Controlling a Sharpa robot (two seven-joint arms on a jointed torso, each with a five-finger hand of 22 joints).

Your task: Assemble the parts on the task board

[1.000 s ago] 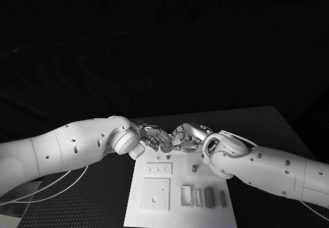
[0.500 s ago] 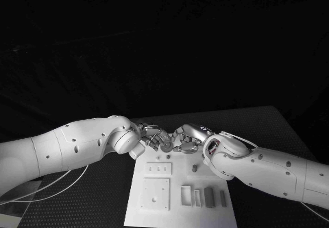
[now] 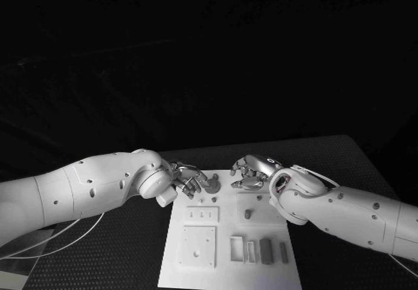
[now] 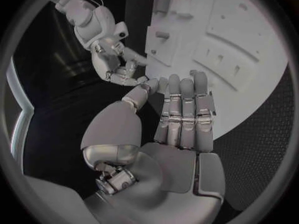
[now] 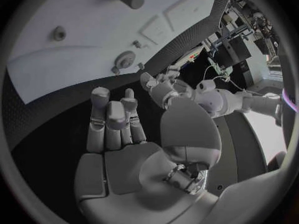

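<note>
The white task board point(image 3: 228, 275) lies lengthwise in the middle of the table. At its far end my left hand point(image 3: 185, 181) and right hand point(image 3: 250, 172) hover a little apart, and neither holds anything. The left hand point(image 4: 181, 119) has its fingers bent and side by side over the board's point(image 4: 261, 84) edge. On my right hand point(image 5: 118, 129) the fingers are half bent over a bare palm. A round part point(image 3: 213, 184) sits between the hands near the far edge, and it is also seen in the right wrist view point(image 5: 124, 59). A short peg point(image 3: 248, 213) stands mid-board.
Two dark grey blocks point(image 3: 266, 251) point(image 3: 283, 252) lie beside two empty white frames at the board's near right. A square plate point(image 3: 197, 246) and a small slotted plate point(image 3: 201, 214) are on the board's left side. Cables point(image 3: 52, 241) trail under the left arm.
The two hands, close together over the board's far edge before, have drawn apart. The left moved left, the right moved right, and the round part now shows between them.
</note>
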